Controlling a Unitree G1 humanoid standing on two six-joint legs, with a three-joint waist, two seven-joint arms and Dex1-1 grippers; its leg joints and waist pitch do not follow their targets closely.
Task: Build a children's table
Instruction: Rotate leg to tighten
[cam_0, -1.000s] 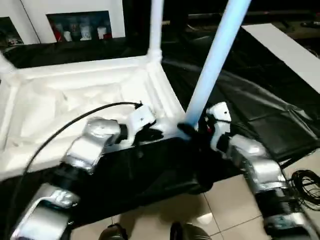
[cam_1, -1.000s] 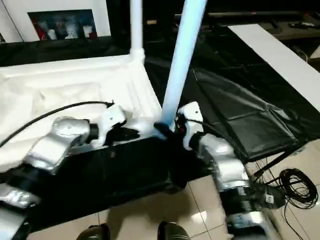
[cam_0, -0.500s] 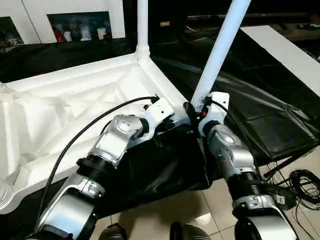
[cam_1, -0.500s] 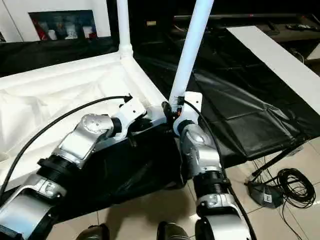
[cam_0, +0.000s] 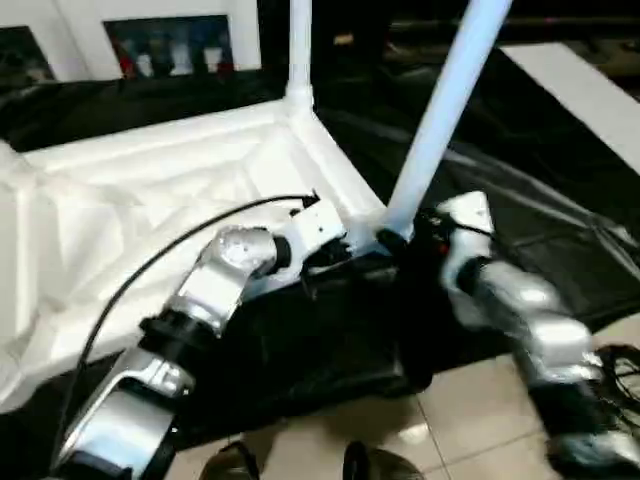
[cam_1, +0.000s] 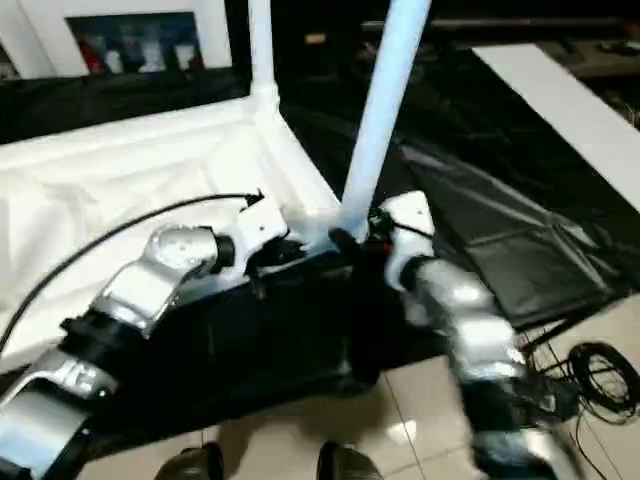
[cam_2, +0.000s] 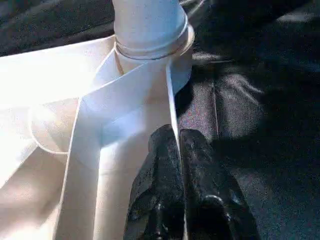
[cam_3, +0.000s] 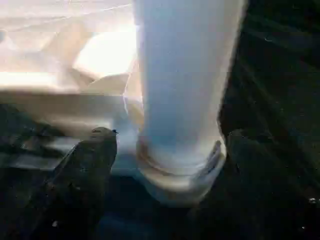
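**Two legs up, my end effectors at the near corner**

Black sheeting (cam_0: 560, 250) covers the work surface, with pale floor tiles (cam_0: 470, 420) at the near edge and a white cabinet (cam_0: 170, 45) at the far left. On the sheeting lies the children's table top (cam_0: 130, 220), upside down, ribbed underside showing. My left end effector (cam_2: 178, 170) has its two black fingers pressed together on the thin rim of the top, just beside the near corner socket (cam_2: 150, 55). At the far corner one leg (cam_0: 299, 45) stands upright in its socket. To the right of it a second leg (cam_0: 445, 110) rises, leaning slightly, from the near corner socket (its base sits inside the collar). My right end effector (cam_3: 165, 150) has its fingers (cam_3: 87, 170) spread apart, one on each side of that leg's base and clear of it. Cables (cam_1: 590, 365) lie on the floor at the far right.
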